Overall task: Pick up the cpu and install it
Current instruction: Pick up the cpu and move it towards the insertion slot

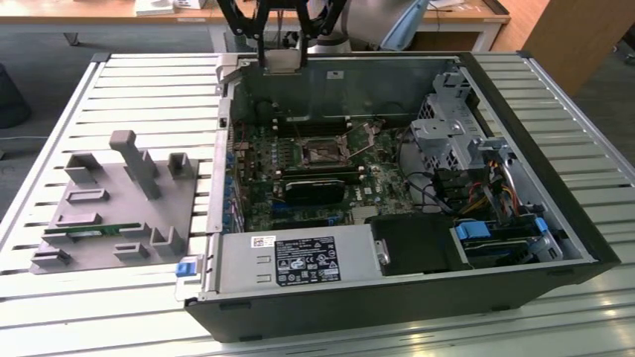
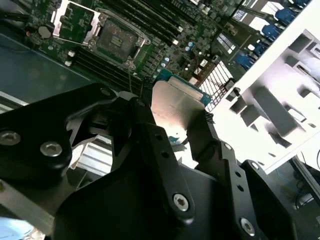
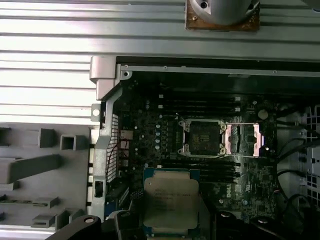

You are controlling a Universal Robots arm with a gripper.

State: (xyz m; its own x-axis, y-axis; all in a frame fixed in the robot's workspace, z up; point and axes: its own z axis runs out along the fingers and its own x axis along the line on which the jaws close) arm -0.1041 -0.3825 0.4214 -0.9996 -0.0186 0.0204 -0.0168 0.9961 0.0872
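Right up close, the gripper (image 2: 176, 102) has its two black fingers (image 2: 150, 125) shut against opposite edges of the cpu (image 2: 172, 112). The chip is pinched between them with its silver top facing the second wrist view's camera and a thin greenish rim showing along one edge. So the cpu is off the table and in the air, clamped.

In the exterior view the gripper (image 1: 282, 50) hangs with the chip (image 1: 281, 62) over the far wall of the open computer case (image 1: 555, 223), above the rim and not down inside.

Just past the chip, the first wrist view shows the cpu (image 3: 170, 200) over the motherboard (image 3: 150, 125). A row of dark memory slots (image 3: 200, 167) lies between it and the socket (image 3: 202, 137). The socket is well apart from the chip, with its black centre exposed. Its load plate (image 3: 243, 140) is swung open to one side and shines pinkish.

Around that socket (image 1: 323, 152) it's crowded. A black card (image 1: 317, 190) sits just beside it on the near side in the exterior view. Dark cables (image 1: 427, 190) curl toward the exterior view's right, and a metal drive cage (image 1: 447, 134) rises beyond them. The grey power supply box (image 1: 293, 260) fills the case's near corner.

Further out, on the exterior view's left, a grey fixture tray (image 1: 104, 212) with upright posts rests on the slatted metal table (image 1: 149, 97), beside the case. A narrow green memory stick (image 1: 94, 232) lies on that tray.
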